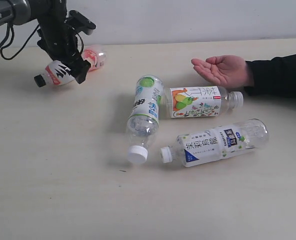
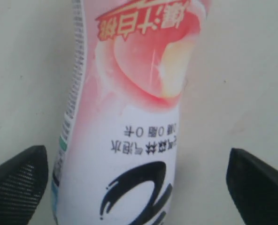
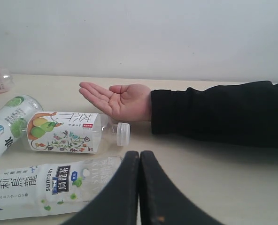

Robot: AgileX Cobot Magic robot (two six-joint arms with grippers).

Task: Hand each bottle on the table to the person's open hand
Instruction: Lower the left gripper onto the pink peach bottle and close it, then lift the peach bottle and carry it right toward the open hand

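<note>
1. Tabletop, pale beige, carries all the bottles. None has reached the person yet, so I judge the task is at its first bottle.
2. Black sleeve comes in from the right side of the exterior view. At its end the person's open hand lies palm up, low over the table, just behind the pear-picture bottle.
3. Left gripper is at the far left corner, well apart from the hand. Its fingers are spread wide on both sides of the pink-and-white bottle, and bare table shows between each finger and the label, so nothing is pinched.
4. Right gripper has its jaws pressed together and holds nothing. It is held back from the blue-label bottle, out of the exterior view.
5. Green-label bottle, pear-picture bottle and blue-label bottle lie on their sides in the middle, close to each other.
6. Risks, as I judge them:
   - The pink-and-white bottle is round and may roll away if one finger touches it first.
   - The glossy label may slip if the grip is weak.
   - On the way to the hand, a low carry could knock the three lying bottles.
   - A release made too early could drop the bottle beside the palm.
</note>
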